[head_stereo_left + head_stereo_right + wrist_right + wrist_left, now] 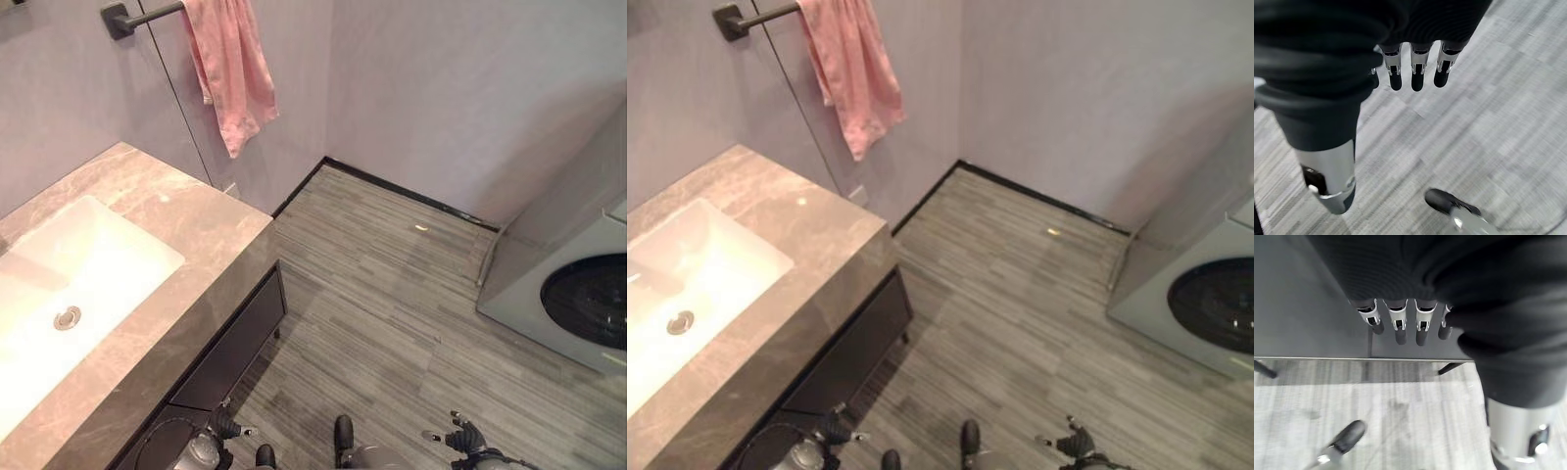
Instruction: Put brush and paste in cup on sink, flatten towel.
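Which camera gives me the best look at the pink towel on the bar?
The left eye view: the pink towel hangs bunched from the wall bar, its top at the frame edge. The right eye view shows it too, slightly more cropped at the top. The wrist views look at floor and cabinet.

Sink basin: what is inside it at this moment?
Inside the sink basin only a round metal drain shows; no cup, brush or paste. Its near-left part runs out of view, so that stays unchecked.

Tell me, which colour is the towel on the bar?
Pink towel, clearest in the left eye view.
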